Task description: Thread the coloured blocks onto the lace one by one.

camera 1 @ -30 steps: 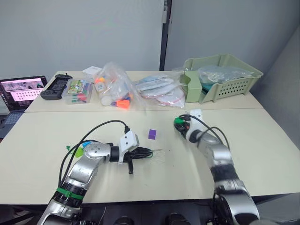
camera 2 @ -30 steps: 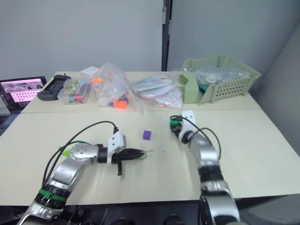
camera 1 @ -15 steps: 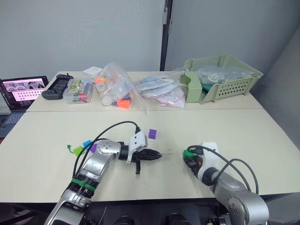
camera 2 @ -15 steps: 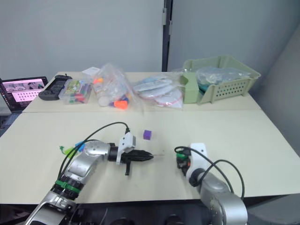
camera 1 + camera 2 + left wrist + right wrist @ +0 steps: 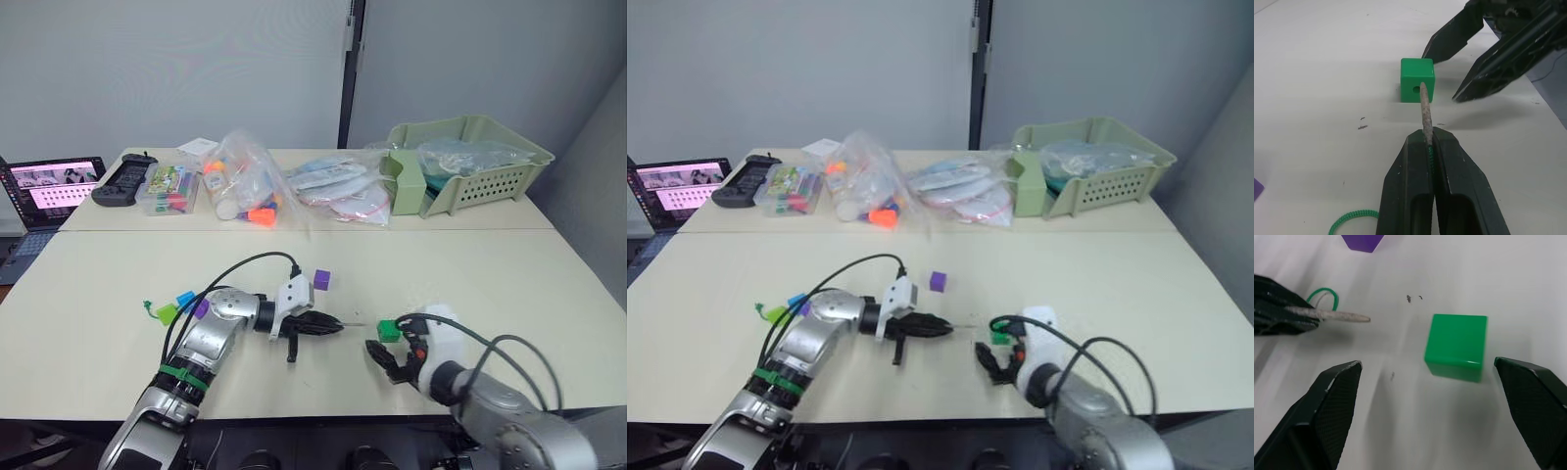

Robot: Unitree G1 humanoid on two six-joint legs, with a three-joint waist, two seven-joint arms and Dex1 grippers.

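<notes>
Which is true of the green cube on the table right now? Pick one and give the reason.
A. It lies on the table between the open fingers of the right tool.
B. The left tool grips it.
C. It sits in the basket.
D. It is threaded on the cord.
A: the green cube rests on the table between the spread fingers of the right tool; the left tool pinches the cord's stiff tip, which has not entered the cube's hole.

Cream tabletop (image 5: 549, 264): green cube (image 5: 389, 331), purple cube (image 5: 321, 279), clear bags (image 5: 245, 191), green basket (image 5: 470, 162), laptop (image 5: 54, 186), black controller (image 5: 120, 181).
</notes>
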